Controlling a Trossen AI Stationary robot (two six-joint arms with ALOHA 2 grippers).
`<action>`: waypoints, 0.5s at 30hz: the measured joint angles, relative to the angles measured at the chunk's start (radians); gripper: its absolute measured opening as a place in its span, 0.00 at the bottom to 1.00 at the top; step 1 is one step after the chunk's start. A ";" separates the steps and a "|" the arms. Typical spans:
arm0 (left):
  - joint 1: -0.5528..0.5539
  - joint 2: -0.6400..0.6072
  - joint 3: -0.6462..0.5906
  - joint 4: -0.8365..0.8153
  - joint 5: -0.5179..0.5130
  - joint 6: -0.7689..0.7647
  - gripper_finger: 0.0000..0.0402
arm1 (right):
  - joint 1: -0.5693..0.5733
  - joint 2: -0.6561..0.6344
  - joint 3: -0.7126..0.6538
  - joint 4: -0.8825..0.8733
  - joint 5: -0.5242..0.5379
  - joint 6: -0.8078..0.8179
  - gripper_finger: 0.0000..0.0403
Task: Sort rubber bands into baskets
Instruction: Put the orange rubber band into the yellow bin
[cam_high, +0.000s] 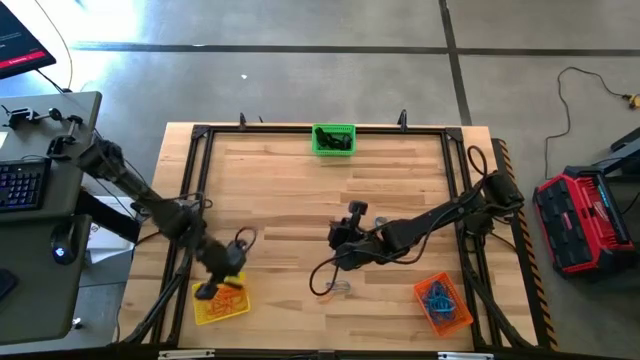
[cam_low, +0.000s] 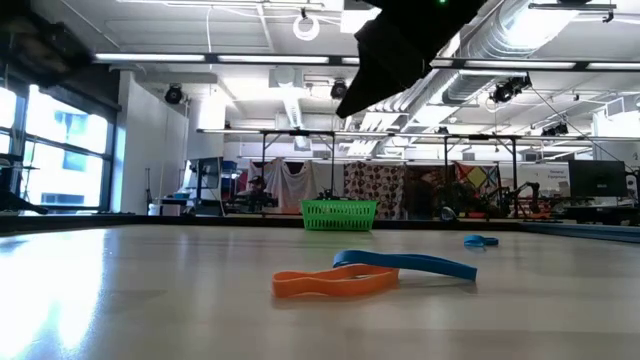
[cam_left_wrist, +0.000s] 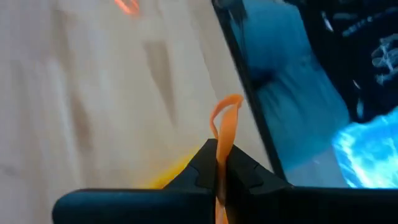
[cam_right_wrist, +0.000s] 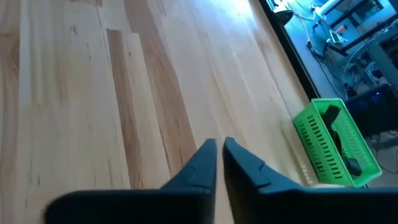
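Note:
My left gripper (cam_high: 210, 290) hangs over the yellow basket (cam_high: 224, 306) at the table's near left, shut on an orange rubber band (cam_left_wrist: 225, 124). My right gripper (cam_right_wrist: 219, 152) is above the middle of the table (cam_high: 340, 245), its fingers all but together with nothing between them. It points left across the table. The green basket (cam_right_wrist: 336, 146) at the far edge holds dark objects. An orange band (cam_low: 335, 284) and a blue band (cam_low: 405, 263) lie flat on the wood near the front edge, with a small blue one (cam_low: 480, 240) farther back. The orange basket (cam_high: 442, 303) at the near right holds blue bands. My left gripper pinches the orange rubber band between its two fingers. One end of the loop (cam_left_wrist: 227, 107) sticks out past the fingertips, and the rest runs back between them. The band is lifted clear of the table, above the yellow basket.
A black frame (cam_high: 205, 135) runs around the wooden table top. Black cables loop above the wood near my right arm (cam_high: 322, 275). A desk with a keyboard (cam_high: 22, 185) stands off the left side, and a red case (cam_high: 585, 220) off the right.

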 joint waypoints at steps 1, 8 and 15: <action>-0.034 0.005 0.000 -0.002 -0.005 -0.036 0.00 | -0.001 0.000 0.000 -0.005 -0.003 0.001 0.04; -0.246 0.066 0.000 -0.056 -0.076 -0.314 0.00 | -0.001 0.000 0.000 -0.040 -0.014 0.028 0.06; -0.393 0.169 0.000 -0.090 -0.084 -0.493 0.00 | -0.001 0.000 0.000 -0.066 -0.016 0.048 0.01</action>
